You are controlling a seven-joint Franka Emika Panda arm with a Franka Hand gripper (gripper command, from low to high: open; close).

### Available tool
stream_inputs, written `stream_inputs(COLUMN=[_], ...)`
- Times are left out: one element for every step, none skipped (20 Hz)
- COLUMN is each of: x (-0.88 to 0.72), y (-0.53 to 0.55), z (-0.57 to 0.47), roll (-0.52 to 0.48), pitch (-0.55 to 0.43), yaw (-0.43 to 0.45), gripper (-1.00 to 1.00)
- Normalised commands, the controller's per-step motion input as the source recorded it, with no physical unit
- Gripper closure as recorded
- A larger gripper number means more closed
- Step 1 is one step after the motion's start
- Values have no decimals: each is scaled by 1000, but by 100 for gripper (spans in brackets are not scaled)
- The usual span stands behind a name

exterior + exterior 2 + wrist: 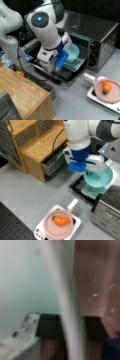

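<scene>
Both front views are soft and evenly lit, with a dark background at the first one's top edge and faint glare on the oven (100, 37) top. The wrist view is heavily blurred, the bowl (25, 277) rim out of focus.

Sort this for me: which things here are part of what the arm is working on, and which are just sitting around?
In hand:
- gripper, at the rim of the bowl
- teal bowl, held above the oven's open door
- toaster oven, door down

Lying about:
- carrot in the pink pan on a white hotplate
- wooden cabinet
- grey bin
</scene>
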Motion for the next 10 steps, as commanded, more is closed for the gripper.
stream_inputs(x=[-466, -483, -503, -505, -517, -534, -553, -548, -544, -540], y=[245, 206, 175, 156, 141, 129, 120, 118, 115, 117], z=[-131, -132, -137, -140, -148, -155, -166, -172, -178, -183], roll=[28, 23, 13, 13, 11, 14, 21, 24, 28, 37], pitch=[-282, -283, -284, -286, -284, -287, -295, -297, -301, -312], yaw=[-243, -244, -245, -247, -247, -244, -241, -239, -238, -244], gripper=[100, 100, 100, 100, 100, 100, 100, 100, 100, 100])
